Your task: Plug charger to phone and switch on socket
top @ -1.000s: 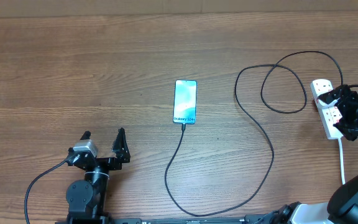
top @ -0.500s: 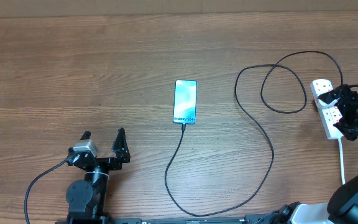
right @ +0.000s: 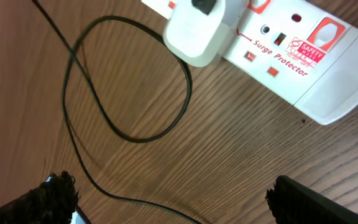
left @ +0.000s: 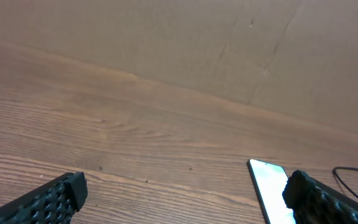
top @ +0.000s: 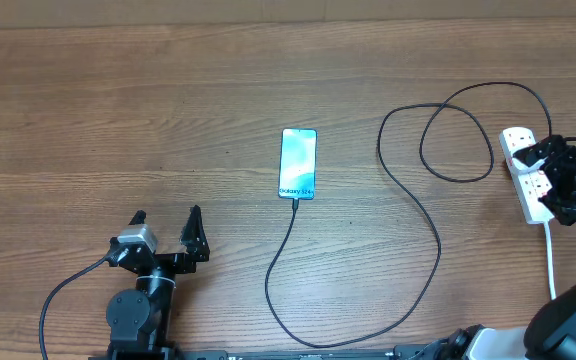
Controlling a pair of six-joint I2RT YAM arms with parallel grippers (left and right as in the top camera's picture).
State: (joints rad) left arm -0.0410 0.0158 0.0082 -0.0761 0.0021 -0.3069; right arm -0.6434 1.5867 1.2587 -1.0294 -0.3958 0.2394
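Observation:
The phone [top: 298, 163] lies mid-table with its light blue screen up; it also shows in the left wrist view [left: 270, 190]. The charger cable [top: 423, 215] runs from the phone's near end, loops across the table and ends at a white adapter [right: 196, 32] plugged into the socket [top: 524, 178]. The socket [right: 297, 59] has red switches. My right gripper [top: 551, 170] hovers over the socket, fingers open [right: 173, 198], holding nothing. My left gripper [top: 166, 225] is open and empty at the front left, its fingers wide apart [left: 182, 196].
The socket's white cord [top: 551, 258] runs toward the front right edge. A brown wall [left: 197, 43] stands behind the table's far edge. The left arm's base [top: 133, 315] sits at the front left.

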